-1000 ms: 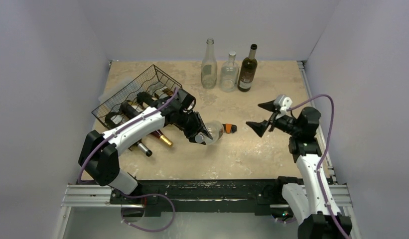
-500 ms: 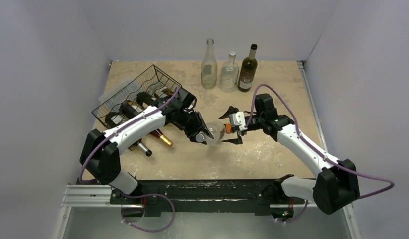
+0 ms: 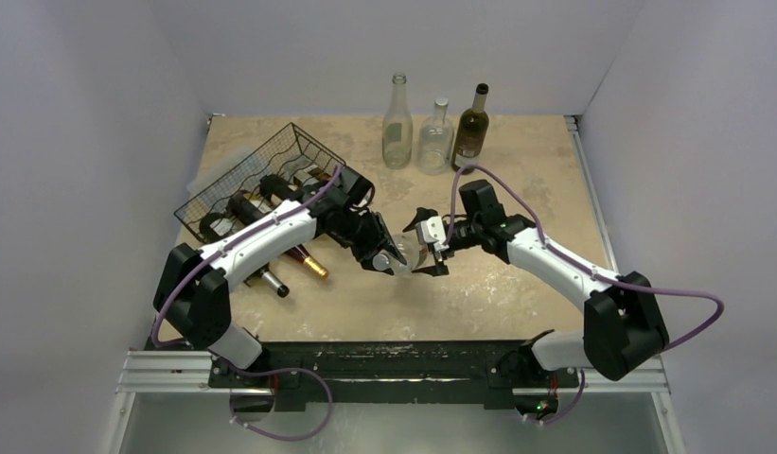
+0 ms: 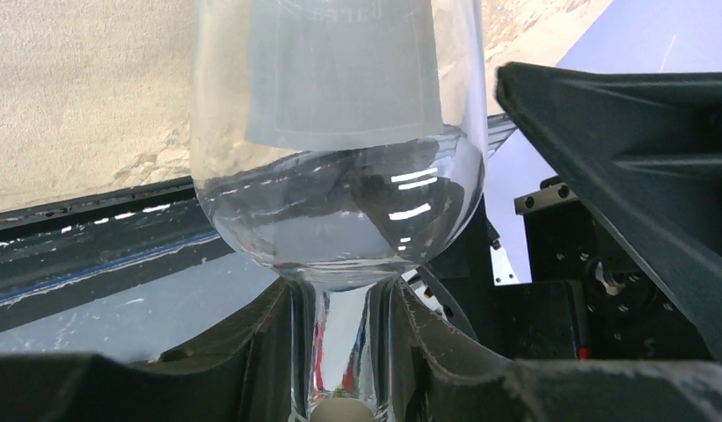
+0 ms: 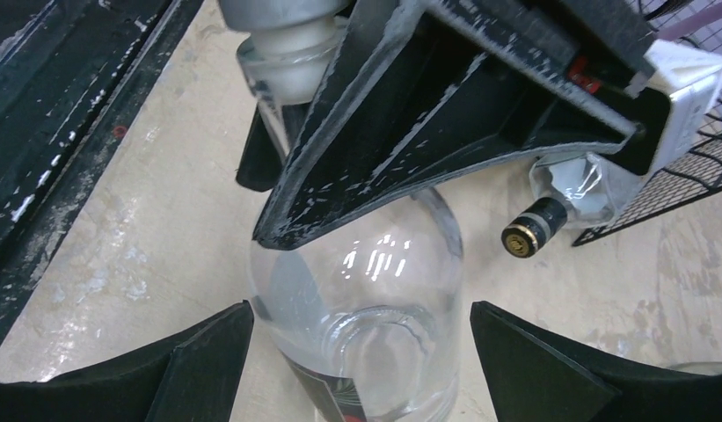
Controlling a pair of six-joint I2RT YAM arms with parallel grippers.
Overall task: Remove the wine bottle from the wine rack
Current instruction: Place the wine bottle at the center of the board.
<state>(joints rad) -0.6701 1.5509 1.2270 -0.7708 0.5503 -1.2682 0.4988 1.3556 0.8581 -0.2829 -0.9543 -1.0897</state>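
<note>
Jaws on the left gripper [image 4: 339, 360] are pinched tight on the neck of the clear wine bottle [image 4: 339, 158], which is off the wine rack [image 3: 242, 175] behind them. Over on the right gripper [image 5: 361, 352] they gape wide, either side of the bottle's body, not touching. Looks like a handover: right should squeeze before left lets go.

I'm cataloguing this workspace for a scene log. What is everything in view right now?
wine rack: one, black wire, left side of table
racked bottles: several, dark, lying in the rack, necks poking out; exact count unclear
standing bottles: three, two clear and one dark, upright at the table's back edge
clear bottle: one, over mid-table, between both claws
table: one, beige
left claw: one, black, shut on the clear bottle's neck
right claw: one, black, open, straddling the bottle's body
</note>
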